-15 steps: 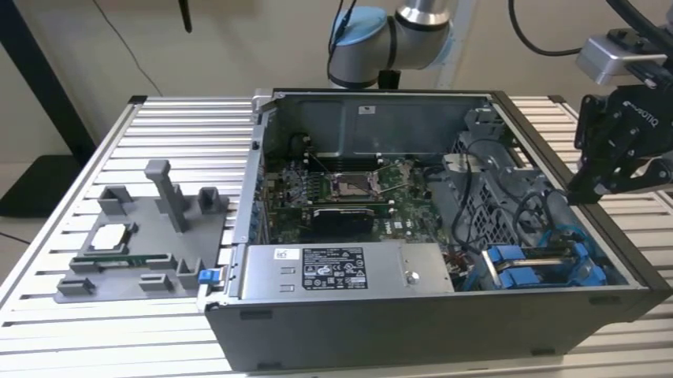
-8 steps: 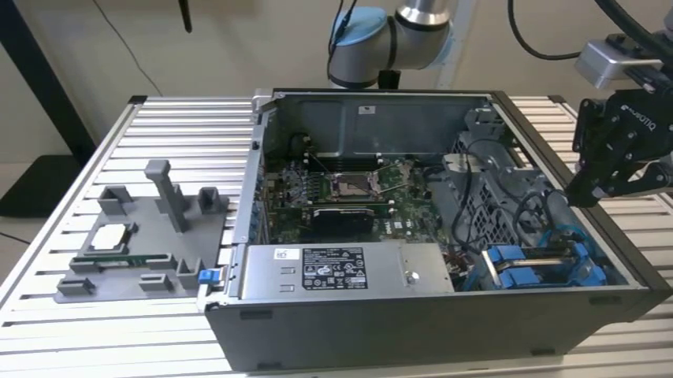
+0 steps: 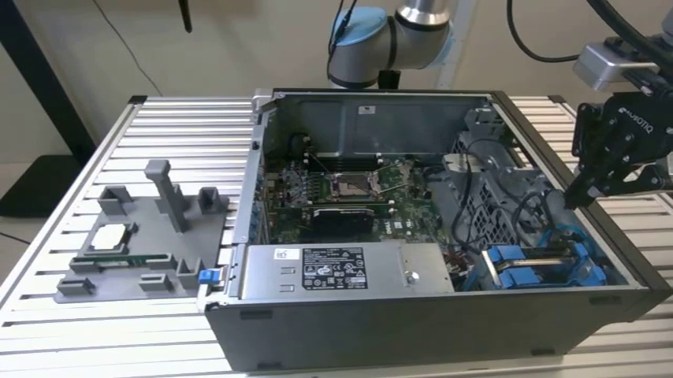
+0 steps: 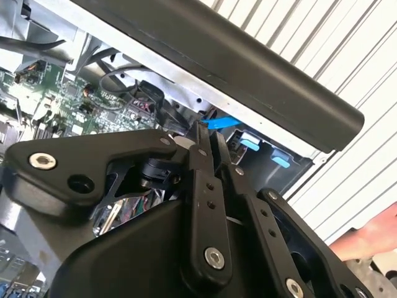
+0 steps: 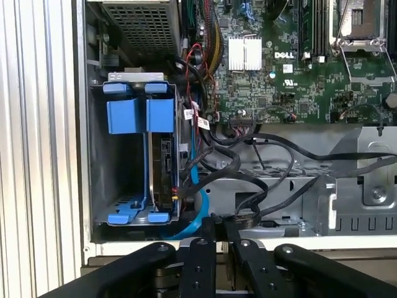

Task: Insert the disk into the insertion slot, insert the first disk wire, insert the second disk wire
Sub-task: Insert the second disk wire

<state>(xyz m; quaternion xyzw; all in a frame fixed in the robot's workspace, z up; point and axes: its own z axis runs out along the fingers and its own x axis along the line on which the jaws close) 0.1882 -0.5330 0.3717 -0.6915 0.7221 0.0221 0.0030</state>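
Just ahead of the gripper (image 5: 218,222), the disk (image 5: 166,171) stands on edge in its blue carrier, seated inside the slot (image 5: 99,167) of the grey cage. A second carrier (image 5: 126,115), also blue, sits beside the disk on the side away from the board (image 5: 279,81).

A blue wire (image 5: 197,186) runs along the disk's board-facing side and curls round the cage's near end, ending close to the fingertips. Black wires (image 5: 273,183) loop over the sheet metal nearby. One of them passes just beside the tips, and I cannot tell whether it touches them.

In both wrist views the fingers are drawn together, narrow. I cannot tell whether anything is pinched between them.

In the exterior view the gripper (image 3: 581,197) hangs over the case (image 3: 421,331) at its wall on the exterior view's right, above the cage. The board lies farther off, beyond the wires. A power supply (image 3: 336,272) sits well apart from the gripper, toward the exterior view's left. The case rests on a slatted table (image 3: 105,346), with a grey tray (image 3: 137,236) of parts farthest from the gripper.
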